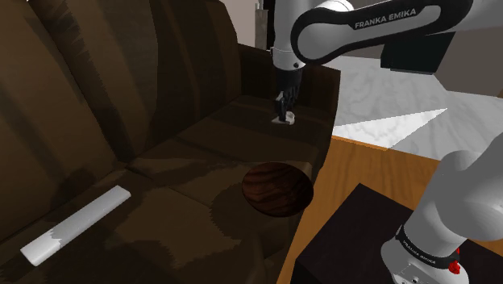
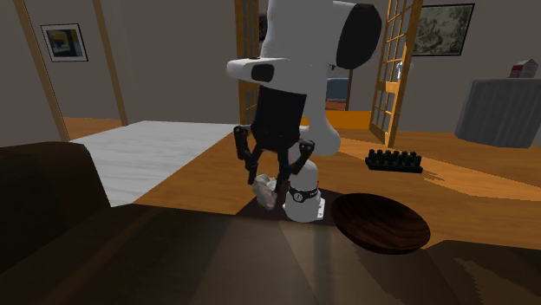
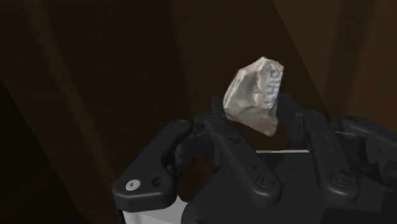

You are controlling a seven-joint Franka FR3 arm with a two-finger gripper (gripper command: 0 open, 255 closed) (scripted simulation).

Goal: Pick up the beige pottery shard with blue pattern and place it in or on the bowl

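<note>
The gripper [image 3: 254, 113] is clenched on the shard [image 3: 256, 95]. Its two black fingers [image 3: 292, 116] press the pale, crumpled-looking piece from either side at their tips. Faint blue marks show on the shard's upper face in the wrist view.

The arm [image 1: 379, 24] reaches across from the stand and turns straight down at the wrist. The hand hangs upright, low over the far end of the brown sofa [image 1: 121, 97], by the armrest. I cannot tell whether the shard touches the cushion.

The dark wooden bowl [image 1: 276, 190] sits at the seat's front edge, apart from the gripper. The shoulder view also shows a flat white strip [image 1: 76, 224] lying on the seat at its left. The second exterior view looks back past the hand to a pale rug [image 2: 147, 152] and a black block [image 2: 394, 160] on the wood floor.
</note>
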